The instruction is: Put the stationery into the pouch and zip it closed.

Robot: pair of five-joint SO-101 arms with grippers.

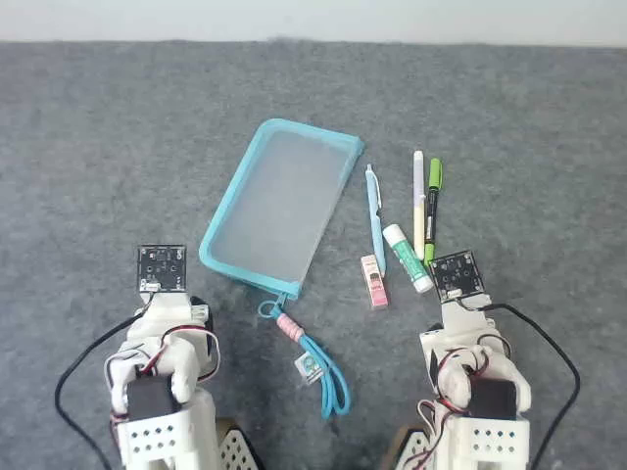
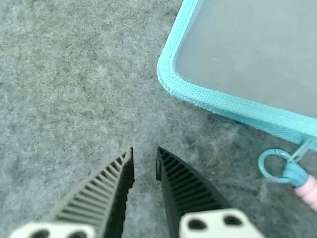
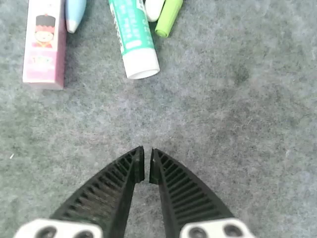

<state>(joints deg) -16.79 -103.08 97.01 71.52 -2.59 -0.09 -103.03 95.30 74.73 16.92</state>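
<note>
The task looked like it had not started yet. On the left, the left tool [image 2: 144,154] hung low over the grey bench [image 1: 98,147], just near of the pouch [image 1: 279,211]. It was open only a crack and held nothing.

The blue pouch lay flat in the middle of the bench, tilted, with one corner close to the left tool. It looked empty inside. Its zip pull sat at the near corner, with a ring [image 2: 271,166], a pink bead [image 1: 288,326] and a blue strap [image 1: 328,377] trailing nearer. I could not tell if the zip was open or closed.

Right of the pouch, all the stationery lay on the bench, close together: a pink eraser [image 1: 374,281], a blue pen [image 1: 374,215], a glue stick [image 1: 407,257], a white pen [image 1: 418,201] and a green marker [image 1: 432,206].

The right tool [image 3: 146,159] hung just near of the glue stick and the eraser. Its tips were almost touching, and it held nothing.

So all five things were left to go into the pouch. After that, the zip would need pulling closed.
</note>
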